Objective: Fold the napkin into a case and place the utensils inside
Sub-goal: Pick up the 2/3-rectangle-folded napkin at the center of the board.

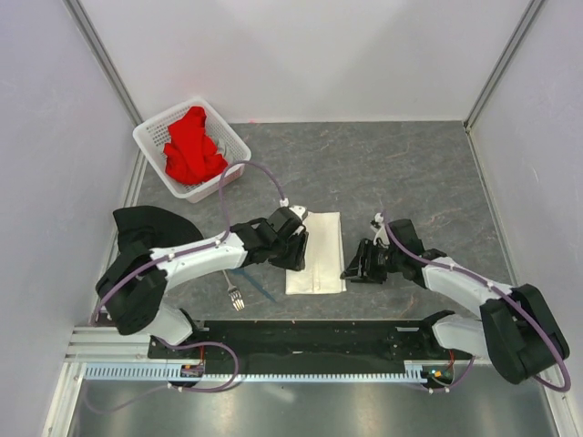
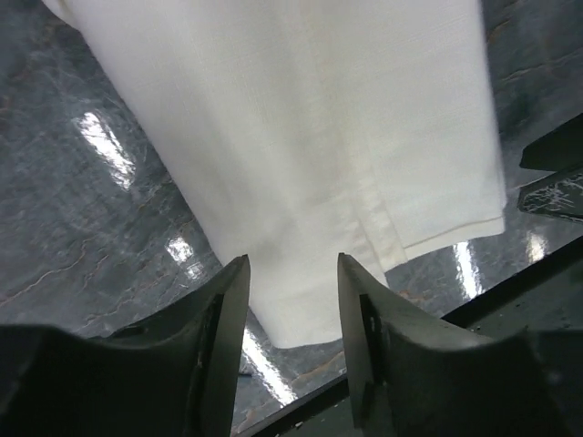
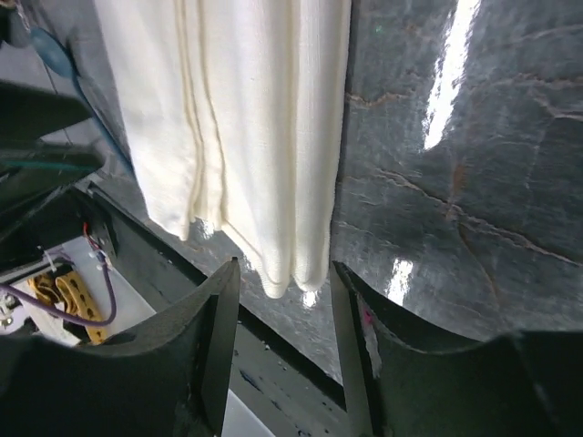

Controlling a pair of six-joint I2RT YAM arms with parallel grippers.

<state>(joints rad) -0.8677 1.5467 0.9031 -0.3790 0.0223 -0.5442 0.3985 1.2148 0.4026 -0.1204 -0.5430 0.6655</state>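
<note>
The cream-white napkin point(image 1: 319, 250) lies flat on the grey table as a narrow layered strip, the case, its long side running away from the arms. My left gripper point(image 1: 296, 255) hovers at its left edge. In the left wrist view this gripper point(image 2: 291, 273) is open, with the napkin point(image 2: 319, 137) below and nothing pinched. At the strip's near right corner, my right gripper point(image 1: 350, 270) is open too point(image 3: 285, 278), its fingers just short of the folded end point(image 3: 273, 182). The silver fork point(image 1: 233, 293) and the blue spoon point(image 3: 50, 50) lie left of the napkin.
A white perforated basket point(image 1: 150, 135) holding a red cloth point(image 1: 193, 146) stands at the back left. A black base rail point(image 1: 301, 339) runs along the near edge, just in front of the napkin's end. White walls close in both sides.
</note>
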